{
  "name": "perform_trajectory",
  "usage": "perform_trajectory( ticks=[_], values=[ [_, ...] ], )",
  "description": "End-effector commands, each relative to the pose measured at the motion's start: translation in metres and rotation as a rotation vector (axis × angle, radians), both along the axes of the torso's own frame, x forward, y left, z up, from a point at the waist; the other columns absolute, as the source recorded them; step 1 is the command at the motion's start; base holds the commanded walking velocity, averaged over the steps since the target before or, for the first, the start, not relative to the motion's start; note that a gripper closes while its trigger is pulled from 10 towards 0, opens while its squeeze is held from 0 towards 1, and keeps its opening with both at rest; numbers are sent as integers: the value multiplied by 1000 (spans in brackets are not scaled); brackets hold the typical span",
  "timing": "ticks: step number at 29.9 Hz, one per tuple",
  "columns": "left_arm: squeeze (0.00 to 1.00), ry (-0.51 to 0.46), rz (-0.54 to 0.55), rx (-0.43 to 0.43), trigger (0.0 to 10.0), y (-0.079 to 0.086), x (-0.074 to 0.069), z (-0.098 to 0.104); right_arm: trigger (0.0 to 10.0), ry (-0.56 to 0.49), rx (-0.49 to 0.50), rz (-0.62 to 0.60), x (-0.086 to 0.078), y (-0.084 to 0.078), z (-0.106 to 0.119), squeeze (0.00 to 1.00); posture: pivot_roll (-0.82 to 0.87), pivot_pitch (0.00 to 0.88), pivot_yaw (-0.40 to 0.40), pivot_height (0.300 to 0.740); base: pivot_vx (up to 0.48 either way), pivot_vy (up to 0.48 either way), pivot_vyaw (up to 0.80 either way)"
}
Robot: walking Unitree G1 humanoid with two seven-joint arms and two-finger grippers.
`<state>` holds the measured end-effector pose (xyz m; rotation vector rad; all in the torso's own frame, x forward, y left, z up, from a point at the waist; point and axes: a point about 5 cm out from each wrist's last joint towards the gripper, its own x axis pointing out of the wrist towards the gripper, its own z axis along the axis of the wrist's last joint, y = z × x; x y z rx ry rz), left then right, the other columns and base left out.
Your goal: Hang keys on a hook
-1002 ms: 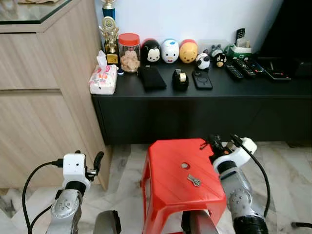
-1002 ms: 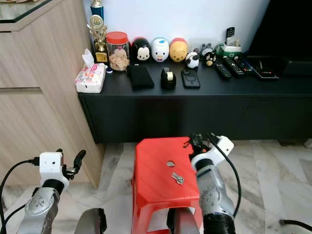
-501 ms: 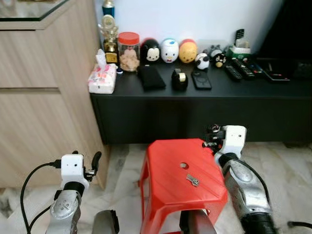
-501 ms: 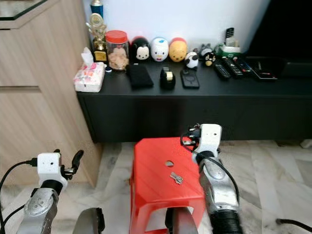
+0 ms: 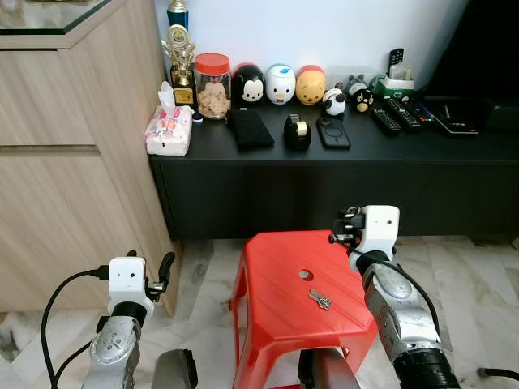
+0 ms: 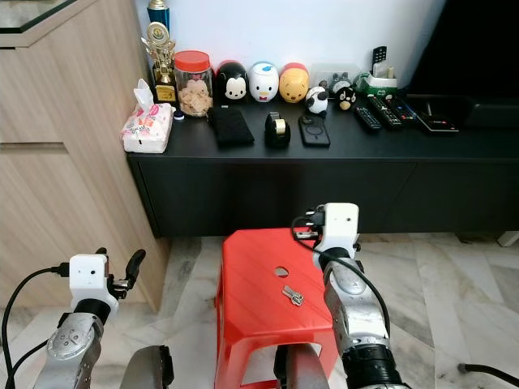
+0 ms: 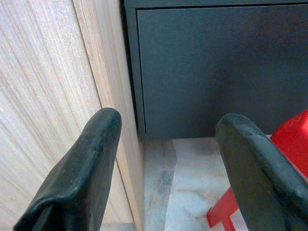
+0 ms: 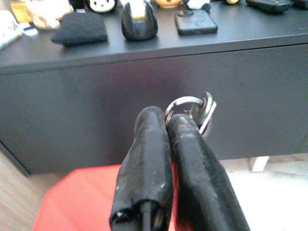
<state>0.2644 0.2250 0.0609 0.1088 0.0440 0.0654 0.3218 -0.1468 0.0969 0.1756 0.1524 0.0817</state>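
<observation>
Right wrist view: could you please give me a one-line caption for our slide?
Right gripper fingers shut on a key ring before the black cabinet.

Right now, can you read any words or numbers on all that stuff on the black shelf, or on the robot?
No text can be read here.
Tissue pack: pink print, too blurred to read.
Snack jar: no label legible.
Trophy: plaque too small to read.
Remotes: button marks too small to read.
Right gripper, holding the keys: no readable stamp.
</observation>
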Motion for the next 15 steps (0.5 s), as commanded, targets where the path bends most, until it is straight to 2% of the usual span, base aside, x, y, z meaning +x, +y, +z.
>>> perform_trajectory(
  ticks=[1,11,15],
  values=[
    [0,0,-15,7,10000,-3,-1,-1,10000,-61,-31,-4,-2,-3,9,0,56,0,-103,570,0,0,0],
    [0,-3,-29,-21,10000,-8,-6,-4,10000,-25,-17,0,-13,1,-1,0,57,0,-105,570,0,0,0],
    [0,5,-31,-21,10000,-9,-6,-5,10000,-32,-29,4,-11,1,1,0,55,0,-107,570,-253,0,0]
  ],
)
